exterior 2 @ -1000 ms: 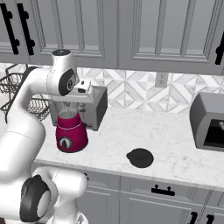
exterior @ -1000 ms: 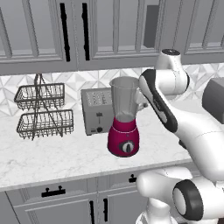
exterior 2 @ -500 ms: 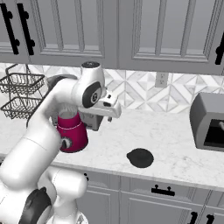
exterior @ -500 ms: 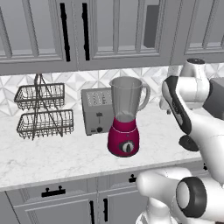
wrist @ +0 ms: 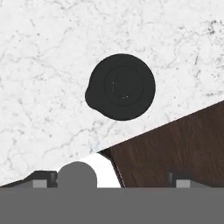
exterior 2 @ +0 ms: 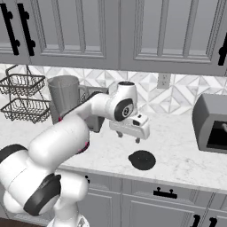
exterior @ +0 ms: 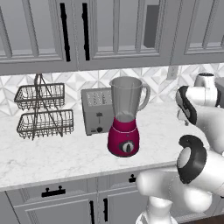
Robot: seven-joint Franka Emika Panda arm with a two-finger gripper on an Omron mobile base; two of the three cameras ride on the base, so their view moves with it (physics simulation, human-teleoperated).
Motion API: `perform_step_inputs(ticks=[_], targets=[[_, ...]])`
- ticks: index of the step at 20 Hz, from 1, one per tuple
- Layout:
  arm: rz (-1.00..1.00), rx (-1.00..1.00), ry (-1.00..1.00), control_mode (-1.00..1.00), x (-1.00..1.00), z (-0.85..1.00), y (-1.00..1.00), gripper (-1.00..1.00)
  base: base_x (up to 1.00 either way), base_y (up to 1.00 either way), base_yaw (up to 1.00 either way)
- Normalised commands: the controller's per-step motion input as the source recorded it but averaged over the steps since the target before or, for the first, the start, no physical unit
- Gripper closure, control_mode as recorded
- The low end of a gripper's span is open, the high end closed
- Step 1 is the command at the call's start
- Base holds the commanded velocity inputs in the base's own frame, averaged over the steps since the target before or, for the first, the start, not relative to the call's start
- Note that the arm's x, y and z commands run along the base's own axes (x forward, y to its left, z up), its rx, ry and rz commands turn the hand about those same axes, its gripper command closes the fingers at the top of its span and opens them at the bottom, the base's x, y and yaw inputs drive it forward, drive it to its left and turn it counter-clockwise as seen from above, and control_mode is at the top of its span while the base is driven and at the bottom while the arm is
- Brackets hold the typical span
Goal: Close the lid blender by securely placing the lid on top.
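The lid (exterior 2: 141, 160) lies flat on the marble bench (exterior 2: 177, 150), near the front edge and well apart from the blender (exterior: 125, 117). It is dark, round and low, and nothing touches it. In the hand view it sits a little above centre (wrist: 121, 86), with the bench edge and dark floor cutting across the lower right, so the camera is looking nearly straight down on it.

The hand (exterior 2: 128, 136) hangs above the bench, up and slightly left of the lid in the right base view, clear of it and carrying nothing. Two short fingers point downward. The two tips at the bottom of the hand view sit far apart, so the fingers read as spread. My read is that it is lining up over the lid for a top-down grab.

The blender stands upright on the bench just beside the toaster (exterior: 97, 110), jar mouth open with no cap on it. The handle faces right in the left base view.

Judgement: this is the pre-grasp stage and the task is barely begun. The lid is thin and flat, so the fingers must straddle its rim and go low. A shallow pinch could slip. The carry to the jar then has to cross leftward and clear the jar's rim.
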Motion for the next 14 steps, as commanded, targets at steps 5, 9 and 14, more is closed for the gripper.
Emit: perform_step_inputs(ticks=[5, 9, 14], targets=[[-0.11, 0.05, 0.11, -1.00, 0.02, -0.68, -0.64, -1.00, 0.00, 0.00, 0.00], [-0.01, 0.08, 0.00, -1.00, 0.06, -0.27, -0.07, -1.00, 0.00, 0.00, 0.00], [0.00, 0.04, 0.00, -1.00, 0.11, -0.39, 0.00, -1.00, 0.00, 0.00, 0.00]])
